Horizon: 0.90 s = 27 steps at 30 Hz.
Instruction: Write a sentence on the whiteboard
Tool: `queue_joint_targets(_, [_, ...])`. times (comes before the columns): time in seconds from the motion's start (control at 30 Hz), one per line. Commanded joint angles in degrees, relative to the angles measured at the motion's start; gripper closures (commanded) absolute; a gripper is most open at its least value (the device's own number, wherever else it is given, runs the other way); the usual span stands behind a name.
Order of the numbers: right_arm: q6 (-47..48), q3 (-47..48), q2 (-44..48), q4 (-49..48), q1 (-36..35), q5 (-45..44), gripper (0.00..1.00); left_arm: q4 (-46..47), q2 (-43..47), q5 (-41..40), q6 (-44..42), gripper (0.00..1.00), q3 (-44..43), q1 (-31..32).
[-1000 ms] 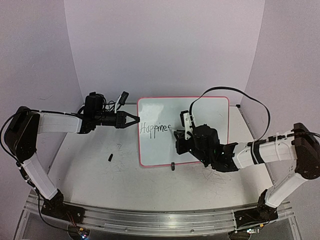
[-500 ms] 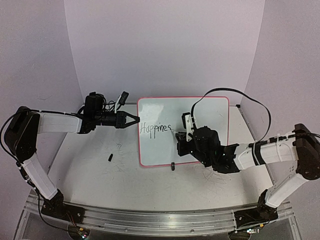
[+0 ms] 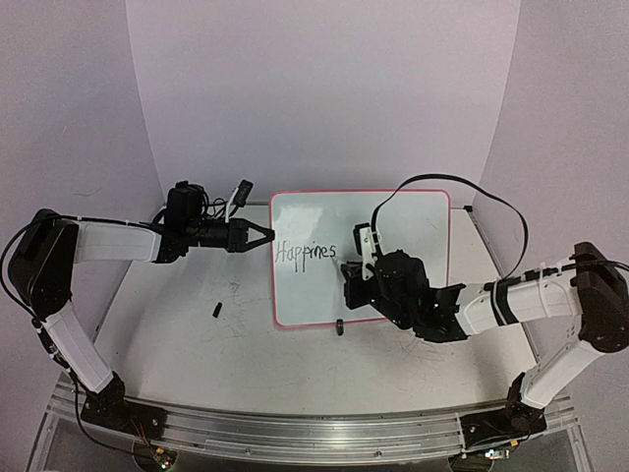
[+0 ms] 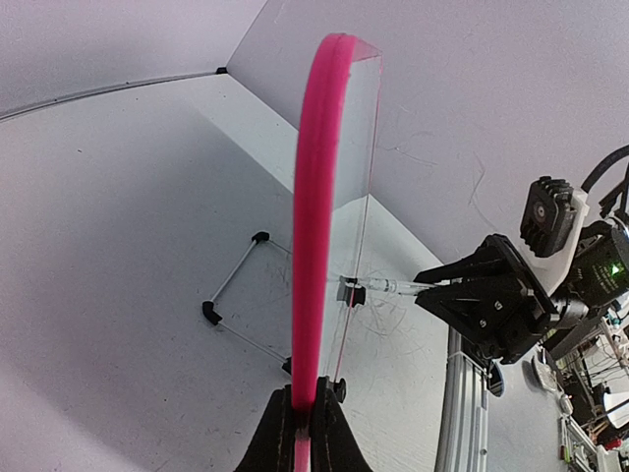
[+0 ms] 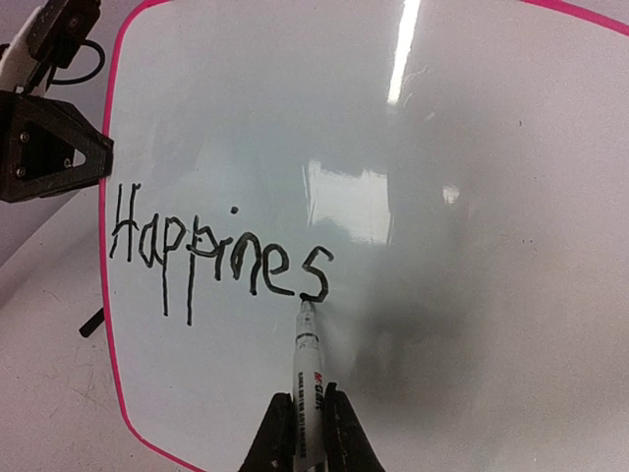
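Pale lilac walls curve round a grey, scribble-marked table point(image 3: 187, 344). Near the centre of the overhead view a large white whiteboard with a thin red rim point(image 3: 413, 211) is propped up on its black clip feet. My left gripper point(image 3: 263, 236) is clamped on the board's left edge. In its wrist view the rim runs edge-on up the middle of the frame, rising out of the closed fingers point(image 4: 280, 433).

My right gripper point(image 5: 310, 433) is closed round a slim white marker with red lettering point(image 5: 309, 369). The marker tip touches the board at the foot of the last letter. The sentence, one line of thin black handwriting point(image 5: 221, 251), sits in the left half of the board and reads "Happines".

A second ago that final "s" was only part-drawn. Now it is whole, and the arm has barely shifted.

I judge the word still wants a second "s", with more words to follow, so the task is early. Plenty of bare board lies to the right. A small black piece point(image 3: 216, 310), perhaps the cap, lies on the table at lower left.
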State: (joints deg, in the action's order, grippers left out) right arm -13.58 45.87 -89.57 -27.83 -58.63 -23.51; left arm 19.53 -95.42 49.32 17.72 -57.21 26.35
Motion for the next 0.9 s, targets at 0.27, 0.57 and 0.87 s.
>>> queue_joint_targets(0.27, [1.6, 0.0, 4.7, -1.3, 0.2, 2.2, 1.0, 2.0, 2.9, 3.0, -0.5, 1.0, 0.5, 0.7])
queue_joint_targets(0.57, [-0.1, -1.9, 6.1, -1.7, 2.5, 1.7, 1.0, 2.0, 2.8, 3.1, -0.5, 1.0, 0.4, 0.7])
queue_joint_targets(0.87, [0.7, -0.1, 3.7, -2.4, 2.8, -0.2, 1.0, 2.0, 2.8, 3.1, -0.5, 1.0, 0.3, 0.7])
